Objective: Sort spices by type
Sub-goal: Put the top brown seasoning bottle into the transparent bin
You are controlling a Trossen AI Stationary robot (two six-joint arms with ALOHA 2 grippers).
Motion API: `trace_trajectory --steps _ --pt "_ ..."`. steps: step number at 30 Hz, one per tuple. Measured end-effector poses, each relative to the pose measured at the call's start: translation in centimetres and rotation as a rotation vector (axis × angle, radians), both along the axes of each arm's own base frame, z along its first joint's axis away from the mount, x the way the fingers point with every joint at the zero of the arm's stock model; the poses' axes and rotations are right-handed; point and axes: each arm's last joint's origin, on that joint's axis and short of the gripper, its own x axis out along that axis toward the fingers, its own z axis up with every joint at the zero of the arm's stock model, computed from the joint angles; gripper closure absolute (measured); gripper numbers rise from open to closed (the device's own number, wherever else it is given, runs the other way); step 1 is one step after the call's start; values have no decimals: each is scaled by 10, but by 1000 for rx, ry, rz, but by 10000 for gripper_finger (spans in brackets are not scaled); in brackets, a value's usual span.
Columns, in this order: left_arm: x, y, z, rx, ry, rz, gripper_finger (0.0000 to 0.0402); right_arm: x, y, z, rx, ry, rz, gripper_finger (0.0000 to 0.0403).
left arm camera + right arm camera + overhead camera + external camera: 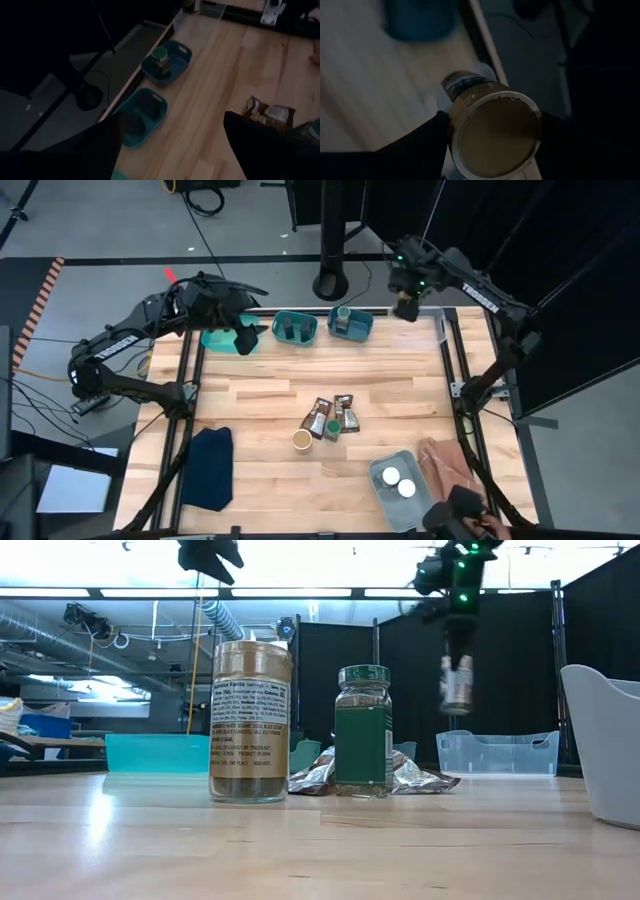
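My right gripper (405, 306) hovers over the table's far edge, right of the blue bin (362, 332), shut on a tan-topped jar (492, 131). That bin holds a green-lidded jar (344, 314). My left gripper (243, 340) is open and high over the far left, between two teal bins. The middle teal bin (296, 338) has two black jars (294, 330). At table centre, brown packets (330, 415) lie flat, with a tan-topped jar (302, 440) and a green-lidded jar (332, 426) standing upright beside them. Two white-lidded jars (397, 480) stand in a pale bin (382, 498). My right gripper pinches the tan-topped jar at its lid end (454, 117) between the two fingers (420, 145), coming from above and pointing down. The jar (456, 685) is lifted clear of the table and hangs roughly upright below the fingers.
A dark blue cloth (208, 467) lies at the near left and a tan cloth (450, 465) at the near right edge. The leftmost teal bin (215, 340) sits under my left arm. Bare wood runs between the far bins and the central cluster.
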Motion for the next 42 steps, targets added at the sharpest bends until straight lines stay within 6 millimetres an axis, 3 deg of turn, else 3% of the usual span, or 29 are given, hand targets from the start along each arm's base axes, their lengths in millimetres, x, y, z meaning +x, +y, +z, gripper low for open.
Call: trace_trajectory --steps 4,17,32,42 --pt "2 1 1 10 -23 0 60 -15 -2 -19 -21 -10 -45 117" --pt "3 1 3 -2 -61 17 60 -15 -6 -82 -14 -1 -67 114" --pt "3 1 3 -2 -62 17 60 -20 -2 -116 1 31 -60 113" --pt "3 1 4 -14 -70 25 60 -19 -3 -116 -15 19 -58 71"
